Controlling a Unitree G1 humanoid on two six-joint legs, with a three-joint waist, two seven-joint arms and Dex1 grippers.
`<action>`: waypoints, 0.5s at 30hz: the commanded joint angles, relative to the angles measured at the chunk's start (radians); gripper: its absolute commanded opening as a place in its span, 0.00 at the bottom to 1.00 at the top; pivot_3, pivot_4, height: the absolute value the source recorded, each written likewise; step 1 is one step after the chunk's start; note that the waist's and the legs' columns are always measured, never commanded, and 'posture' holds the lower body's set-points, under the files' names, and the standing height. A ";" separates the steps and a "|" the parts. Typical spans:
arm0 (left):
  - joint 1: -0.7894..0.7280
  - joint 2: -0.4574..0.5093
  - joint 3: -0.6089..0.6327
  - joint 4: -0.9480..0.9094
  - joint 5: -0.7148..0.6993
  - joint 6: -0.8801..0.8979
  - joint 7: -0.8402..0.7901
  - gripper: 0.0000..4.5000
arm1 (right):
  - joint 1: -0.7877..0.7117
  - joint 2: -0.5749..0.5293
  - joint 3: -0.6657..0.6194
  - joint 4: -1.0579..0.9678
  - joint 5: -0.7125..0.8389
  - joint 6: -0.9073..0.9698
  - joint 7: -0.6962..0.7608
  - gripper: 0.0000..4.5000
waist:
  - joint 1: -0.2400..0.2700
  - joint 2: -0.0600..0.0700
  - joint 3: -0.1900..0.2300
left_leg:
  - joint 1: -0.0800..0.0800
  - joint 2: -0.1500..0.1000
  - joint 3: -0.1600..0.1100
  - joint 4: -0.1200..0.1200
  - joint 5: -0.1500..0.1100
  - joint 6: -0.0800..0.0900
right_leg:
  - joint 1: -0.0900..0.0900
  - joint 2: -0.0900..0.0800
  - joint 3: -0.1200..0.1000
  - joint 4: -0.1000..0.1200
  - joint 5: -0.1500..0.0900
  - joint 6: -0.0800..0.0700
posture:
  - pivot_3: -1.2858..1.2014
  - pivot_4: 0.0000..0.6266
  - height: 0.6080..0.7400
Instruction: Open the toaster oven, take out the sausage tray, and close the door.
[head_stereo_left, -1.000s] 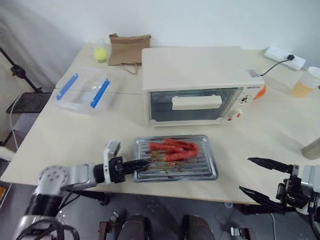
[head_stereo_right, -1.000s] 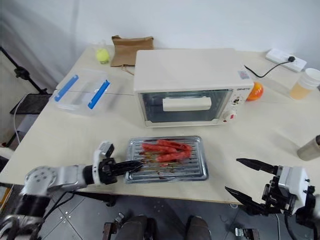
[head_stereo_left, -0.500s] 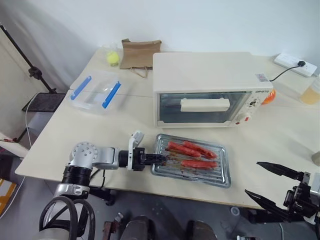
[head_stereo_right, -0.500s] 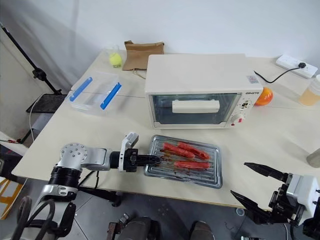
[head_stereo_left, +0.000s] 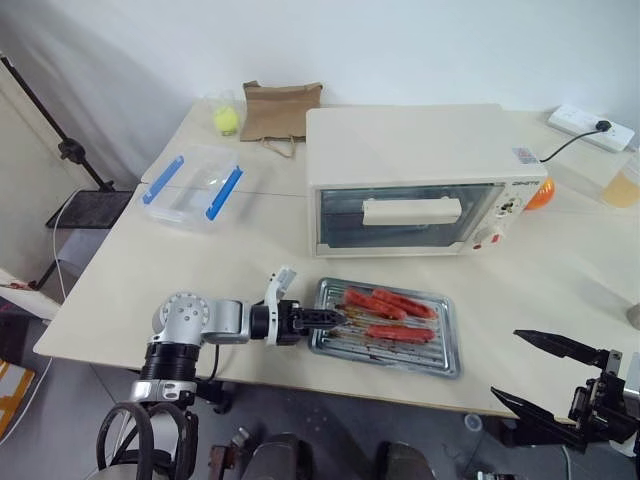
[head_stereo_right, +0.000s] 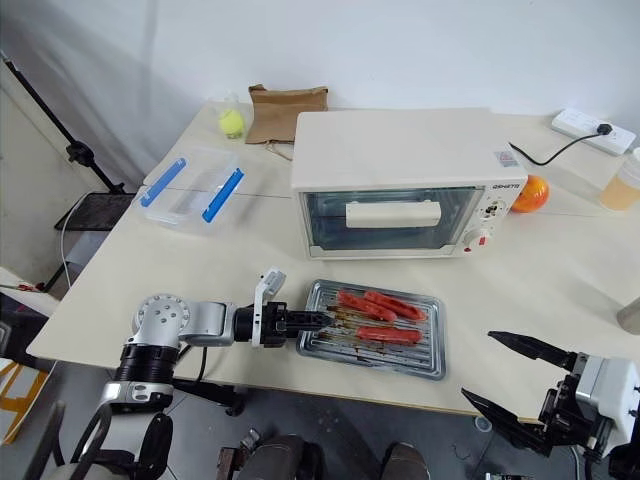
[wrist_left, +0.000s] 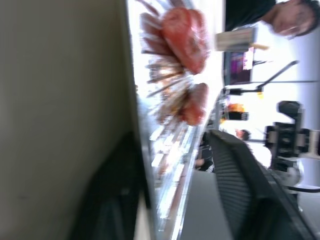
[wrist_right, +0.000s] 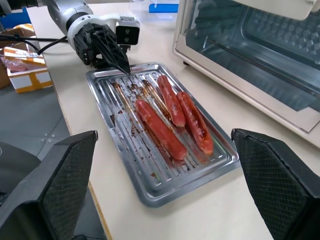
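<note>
From the head cameras, the sausage tray (head_stereo_left: 385, 325) lies on the pale surface (head_stereo_left: 150, 270) just in front of the toaster oven (head_stereo_left: 420, 180), its long side running parallel to the oven front, and the glass door (head_stereo_left: 410, 215) stands shut. The left tool (head_stereo_left: 328, 317) reaches in level from the robot's left, its tips at the tray's left short edge. The right tool (head_stereo_left: 550, 375) hangs well apart, off the surface's near edge, fingers spread wide and empty. In the left wrist view, the tray rim (wrist_left: 145, 150) runs up between the two dark fingers (wrist_left: 245, 190), which look parted rather than clenched, though blur makes contact hard to judge. In the right wrist view, the left tool (wrist_right: 116, 52) meets the tray (wrist_right: 160, 145) at the short end farthest from the camera, with its fingers seemingly loosened. The left arm is clearly nearer, so pulling away likely means drawing straight back along the tray's long axis.
</note>
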 joint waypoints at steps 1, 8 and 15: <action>0.080 0.044 -0.002 -0.069 0.062 0.029 0.011 0.75 | -0.015 -0.011 0.003 0.004 0.017 -0.015 0.019 1.00 | -0.005 -0.004 -0.001 | 0.000 0.000 0.000 -0.002 0.000 0.000 | -0.001 0.000 0.000 0.000 0.000 0.000 | 0.52 0.24 1.00; 0.224 0.290 0.013 -0.307 0.122 -0.168 -0.206 1.00 | -0.068 -0.046 0.037 0.033 0.020 0.008 0.046 1.00 | -0.057 -0.009 -0.002 | 0.002 0.005 0.002 -0.012 0.003 -0.005 | -0.004 0.008 0.000 0.000 0.000 0.000 | 0.52 0.24 1.00; 0.469 0.530 0.117 -0.370 0.314 -0.705 -0.656 1.00 | -0.163 -0.098 0.083 0.137 0.032 0.044 0.107 1.00 | -0.075 -0.008 0.004 | 0.002 0.017 0.002 -0.014 0.005 -0.013 | -0.014 0.017 0.000 0.007 -0.009 -0.016 | 0.52 0.24 1.00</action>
